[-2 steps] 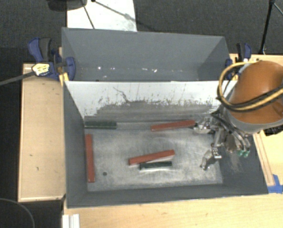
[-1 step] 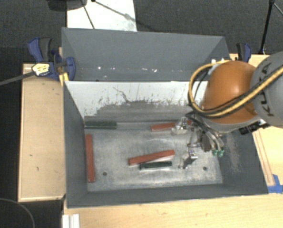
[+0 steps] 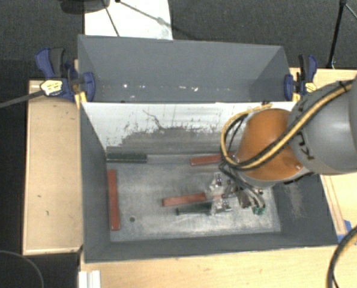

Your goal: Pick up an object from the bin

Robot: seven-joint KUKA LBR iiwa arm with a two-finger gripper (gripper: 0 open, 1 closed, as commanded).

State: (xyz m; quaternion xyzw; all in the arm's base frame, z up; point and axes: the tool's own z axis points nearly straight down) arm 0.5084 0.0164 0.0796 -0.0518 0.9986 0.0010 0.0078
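My gripper (image 3: 224, 197) is low in the right half of the bin, under the orange wrist cover. It hangs right at the right ends of two short sticks lying side by side on the floor: a red-brown stick (image 3: 183, 201) and a dark green stick (image 3: 192, 209) just in front of it. Whether it touches either of them is hidden by the gripper body. Another red-brown stick (image 3: 204, 159) lies behind the gripper, near the back wall.
A dark green stick (image 3: 126, 158) lies along the back left of the floor. A long red-brown stick (image 3: 113, 200) runs along the left wall. The arm and its cables cover the bin's right side.
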